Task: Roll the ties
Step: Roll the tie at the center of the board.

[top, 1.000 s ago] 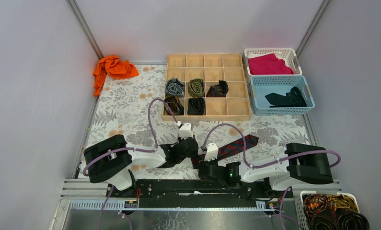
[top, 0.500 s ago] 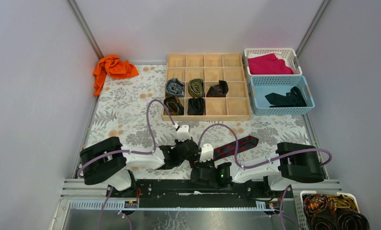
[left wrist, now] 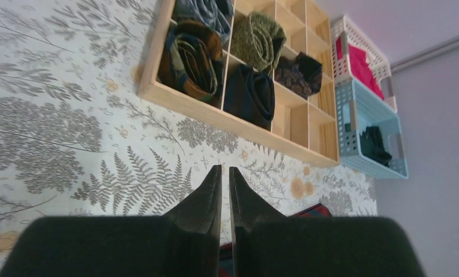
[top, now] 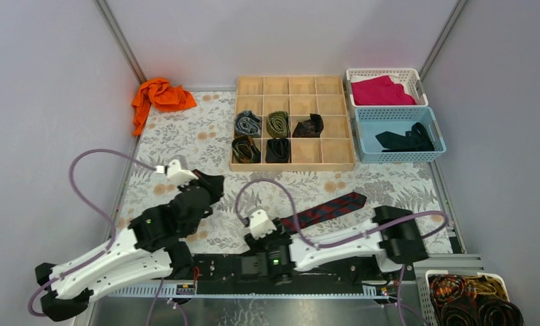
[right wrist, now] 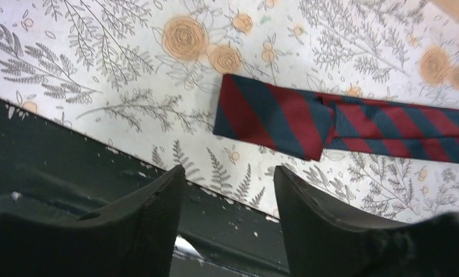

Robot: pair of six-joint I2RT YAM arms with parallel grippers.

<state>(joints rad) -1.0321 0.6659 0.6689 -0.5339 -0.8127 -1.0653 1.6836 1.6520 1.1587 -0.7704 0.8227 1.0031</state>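
A navy tie with red diagonal stripes (top: 325, 209) lies flat and unrolled on the floral cloth; its folded near end (right wrist: 273, 115) shows in the right wrist view. My right gripper (right wrist: 228, 173) hangs open over the black rail, short of that end and holding nothing. My left gripper (top: 214, 183) is raised to the tie's left, its fingers (left wrist: 212, 190) shut with nothing between. Several rolled ties sit in the wooden box (top: 338, 163): grey-blue (top: 247, 123), olive (top: 278, 123), brown (top: 246, 148) and black (top: 278, 149). A black tie (top: 406, 140) lies in the blue basket (top: 362, 136).
An orange cloth (top: 159, 96) is bunched at the back left corner. A white basket (top: 416, 81) holds a magenta cloth. A bin of dark coils (top: 474, 302) stands off the table at the front right. The black rail (top: 321, 268) runs along the near edge.
Both grippers have left the striped tie's near end, and the right one has opened. The left arm swung away to the left; the right gripper rose.
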